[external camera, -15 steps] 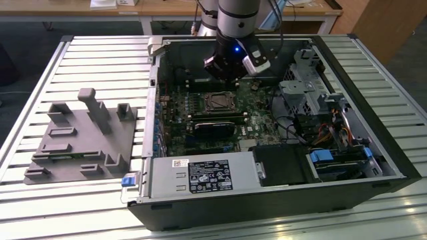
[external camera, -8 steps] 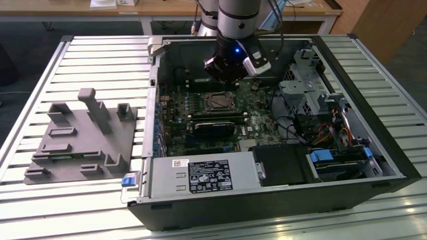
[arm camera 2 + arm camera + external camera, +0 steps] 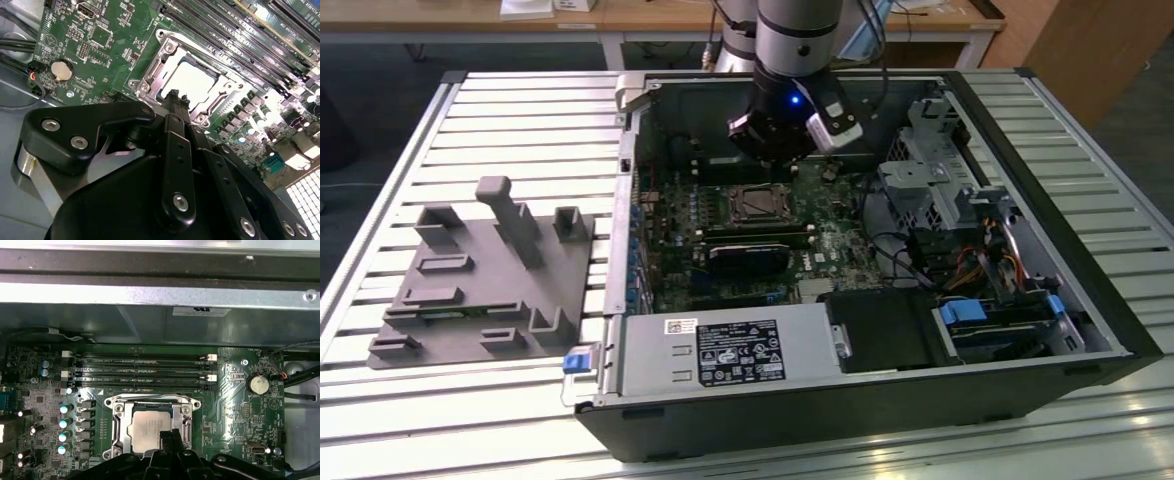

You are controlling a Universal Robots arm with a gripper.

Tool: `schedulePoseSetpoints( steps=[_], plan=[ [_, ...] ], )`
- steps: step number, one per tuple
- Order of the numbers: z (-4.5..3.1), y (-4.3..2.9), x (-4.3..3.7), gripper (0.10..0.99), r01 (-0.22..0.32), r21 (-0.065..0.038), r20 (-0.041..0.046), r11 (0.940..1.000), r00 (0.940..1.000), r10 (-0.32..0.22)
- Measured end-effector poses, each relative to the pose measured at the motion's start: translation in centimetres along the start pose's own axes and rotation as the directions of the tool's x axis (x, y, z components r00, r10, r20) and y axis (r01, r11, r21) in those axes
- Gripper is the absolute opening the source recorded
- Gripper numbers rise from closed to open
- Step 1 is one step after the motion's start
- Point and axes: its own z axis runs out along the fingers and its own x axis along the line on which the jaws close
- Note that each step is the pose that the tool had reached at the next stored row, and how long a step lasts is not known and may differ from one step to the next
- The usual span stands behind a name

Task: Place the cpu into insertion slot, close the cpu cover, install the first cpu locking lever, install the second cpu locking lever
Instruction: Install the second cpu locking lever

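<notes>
We see the gripper (image 3: 174, 96) poised over the motherboard (image 3: 107, 47) inside the open computer case (image 3: 1067, 300), its dark fingertips drawn together to a narrow point with nothing between them. In both wrist views the tips sit right at the edge of the insertion slot (image 3: 152, 427), and we cannot tell whether they touch the metal there. Just ahead of the tips lies the cpu (image 3: 150, 427), flat in the slot with its silver-grey top showing. The cpu cover (image 3: 186, 422) lies down around the chip, its frame bordering the window through which the chip shows. Beyond the slot from the gripper run the long memory slots (image 3: 140, 367), and off to one side a round coin battery (image 3: 258, 385) sits on the board. In the exterior view a black card (image 3: 747, 258) lies just past the slot on the near side, and a grey fixture block (image 3: 487, 280) stands well apart outside the case, at the exterior view's left.
</notes>
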Motion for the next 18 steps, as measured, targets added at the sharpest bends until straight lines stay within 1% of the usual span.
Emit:
schedulePoseSetpoints(
  steps=[2, 4, 9, 13, 18],
  plan=[
    [-0.19, 0.00, 0.00, 0.106, 0.000, 0.000, -0.0008, 1.0000, 1.0000, 0.000],
    [-0.22, -0.07, -0.01, 0.106, 0.000, 0.000, -0.0010, 1.0000, 1.0000, 0.000],
    [-0.26, -0.47, 0.00, 0.106, 0.000, 0.000, -0.0011, 1.0000, 1.0000, 0.000],
    [-0.31, -1.07, 0.00, 0.106, 0.000, -0.001, -0.0013, 1.0000, 1.0000, 0.000],
    [-0.37, -1.84, -0.02, 0.106, -0.001, -0.006, -0.0075, 1.0000, 1.0000, 0.001]
  ],
)
